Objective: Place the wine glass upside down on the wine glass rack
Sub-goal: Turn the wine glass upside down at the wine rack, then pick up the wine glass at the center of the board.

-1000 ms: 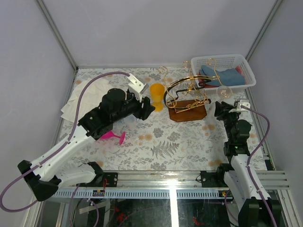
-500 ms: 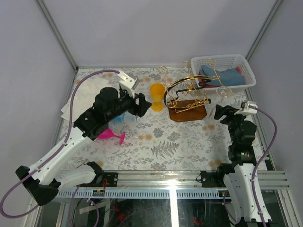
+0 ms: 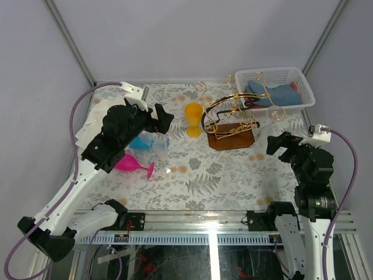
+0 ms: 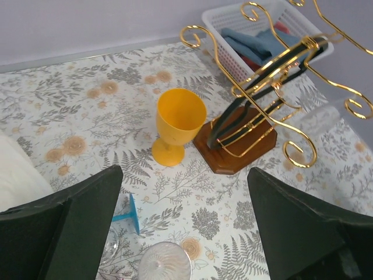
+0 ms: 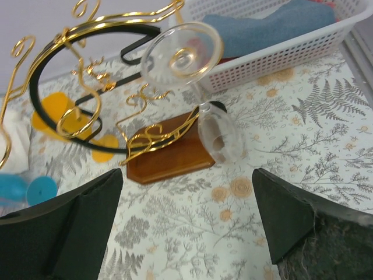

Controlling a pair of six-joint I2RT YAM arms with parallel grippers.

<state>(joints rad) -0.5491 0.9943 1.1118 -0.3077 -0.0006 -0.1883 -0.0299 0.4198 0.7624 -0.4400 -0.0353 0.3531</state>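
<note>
Gold wire arms curl up from the wine glass rack, whose black arched bar and brown wooden base stand toward the far right of the fern-patterned surface. The clear wine glass hangs upside down from one wire arm on the rack's right side, foot uppermost and bowl tilted down beside the base's corner. The right end effector hovers near it on the near side, fingers spread wide and holding nothing. The left end effector is also wide and empty, well to the left of the rack, above a blue glass and a pink glass lying on its side. A yellow goblet stands upright just left of the rack. Behind the rack, a white basket holds a blue cloth.
</note>
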